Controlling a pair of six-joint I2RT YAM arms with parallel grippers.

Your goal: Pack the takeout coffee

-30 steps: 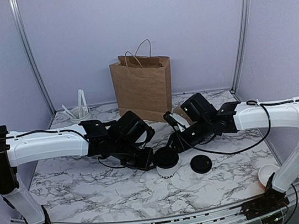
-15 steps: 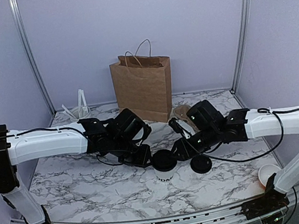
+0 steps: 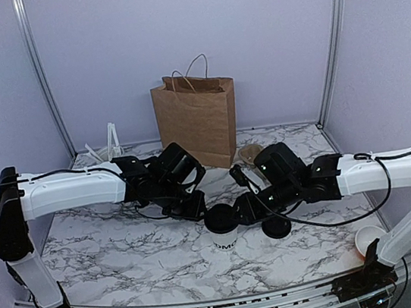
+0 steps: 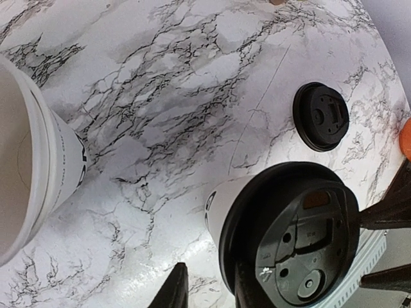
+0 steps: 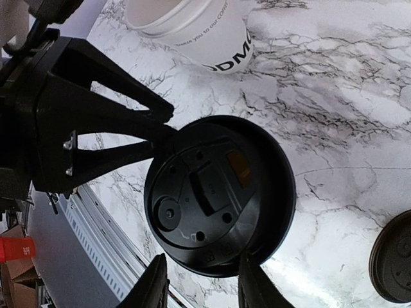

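Table (image 3: 128,257): marble top, with both arms reaching in over it toward each other.

Bag (image 3: 197,121): brown paper, upright and open-mouthed, well beyond both tools.

Left gripper (image 3: 196,209) and right gripper (image 3: 244,211): they face each other from opposite sides, with the cup (image 3: 223,226) directly between them. On each, the jaws stand part-way apart, tips against the rim of the cup's black lid. Whether either one actually pinches the rim, I cannot tell.

Cup: upright on the table, lid on.

Loose lid (image 3: 277,227): flat on the table under the right gripper's wrist, apart from the cup.

Assessment: the step in hand appears to be securing the lid on the cup ahead of the lift; packing has not begun. The next move calls for a firm hold on the cup wall rather than the lid. The cup must then be carried level to the bag and lowered through its mouth, clear of the handles.
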